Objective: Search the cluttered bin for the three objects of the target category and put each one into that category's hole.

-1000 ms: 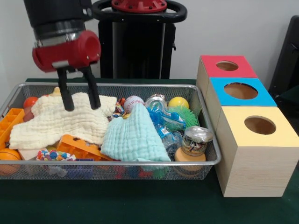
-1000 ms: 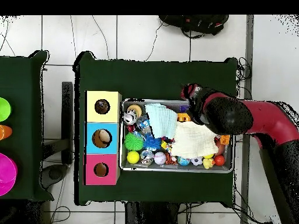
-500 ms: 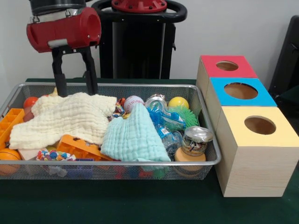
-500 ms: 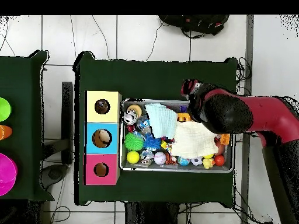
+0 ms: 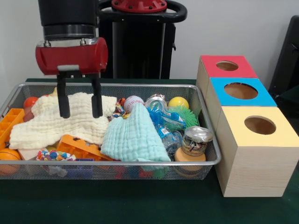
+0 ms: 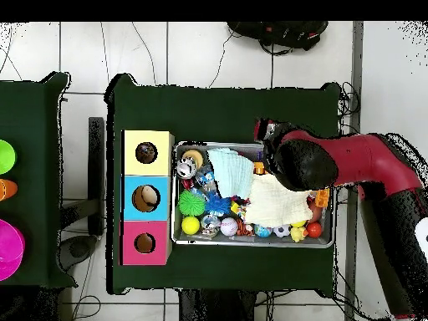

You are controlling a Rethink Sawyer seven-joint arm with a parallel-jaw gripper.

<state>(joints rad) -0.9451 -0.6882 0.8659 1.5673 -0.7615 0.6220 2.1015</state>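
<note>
My gripper point(image 5: 80, 113) hangs open over the cream cloth point(image 5: 60, 120) in the left half of the wire bin point(image 5: 117, 164). Its two black fingers point(image 5: 63, 100) stand wide apart with their tips well above the cloth and nothing between them. A mint cloth point(image 5: 133, 135) lies folded in the bin's middle. Around it lie a baseball point(image 5: 132, 102), a yellow ball point(image 5: 178, 102), a green spiky ball point(image 5: 183, 115), a tin can point(image 5: 196, 140) and an orange ball point(image 5: 8, 158). In the overhead view the red arm's wrist point(image 6: 294, 163) covers the gripper.
Three wooden boxes stand in a row right of the bin, each with a round hole: red top point(image 5: 227, 66), blue top point(image 5: 240, 90), yellow top point(image 5: 259, 125). An orange plastic block point(image 5: 80, 147) and a crumpled blue bottle point(image 5: 166, 122) also lie in the bin.
The gripper rose higher above the cream cloth, then came back down at about the same spot, staying open. The cloths and other objects have not moved.
</note>
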